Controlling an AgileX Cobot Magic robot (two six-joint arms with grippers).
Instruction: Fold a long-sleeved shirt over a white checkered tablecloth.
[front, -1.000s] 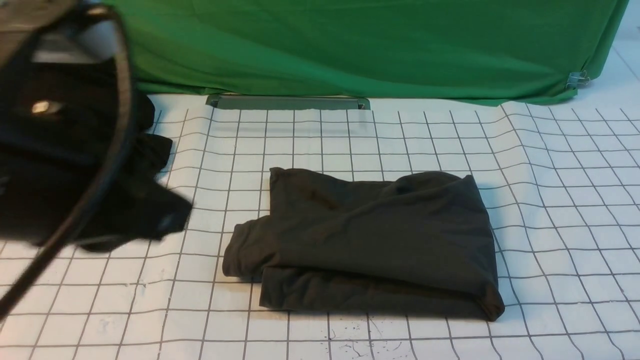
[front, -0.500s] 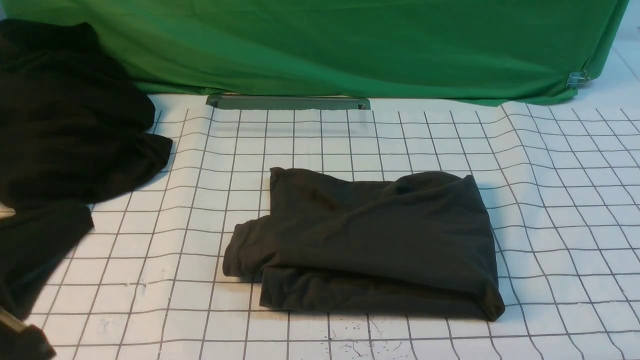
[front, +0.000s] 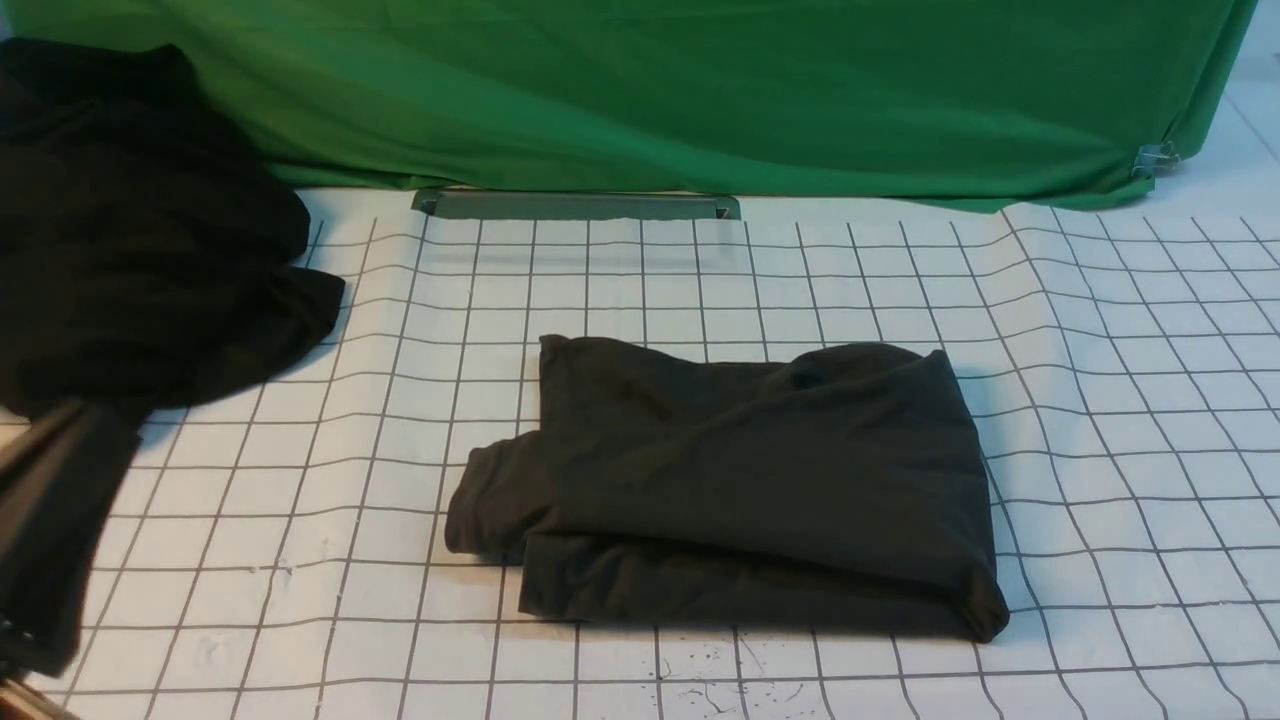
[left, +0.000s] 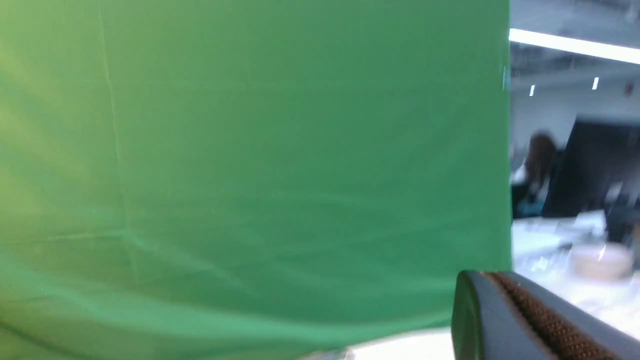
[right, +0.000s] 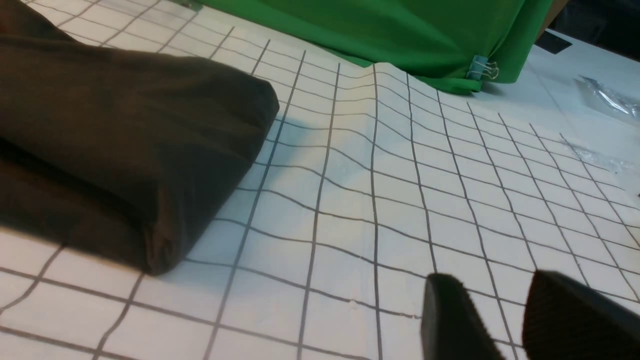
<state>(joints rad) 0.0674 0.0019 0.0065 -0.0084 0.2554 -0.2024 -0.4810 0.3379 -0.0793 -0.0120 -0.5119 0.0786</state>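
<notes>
The long-sleeved shirt (front: 730, 480) lies folded into a thick dark charcoal rectangle in the middle of the white checkered tablecloth (front: 1120, 400). Its rounded corner (right: 150, 150) shows in the right wrist view. My right gripper (right: 495, 295) hovers low over bare tablecloth (right: 400, 200) beside that corner. It is open, with nothing between its fingertips (right: 445, 310). In the left wrist view my left gripper (left: 495, 280) points at the green cloth. It is shut, pads pressed together, holding nothing. A dark blur of my left arm (front: 50, 520) shows at the front view's lower left.
A blacker heap of cloth (front: 140, 230) sits at the far left of the table. The green cloth (front: 700, 90) hangs along the back, held by a binder clip (front: 1155, 158). A grey bar (front: 575, 205) lies at its foot. Clear plastic (right: 607, 97) lies beyond the tablecloth.
My left arm has swung leftward to the front view's lower left edge, uncovering the black heap. The folded shirt has not moved.
</notes>
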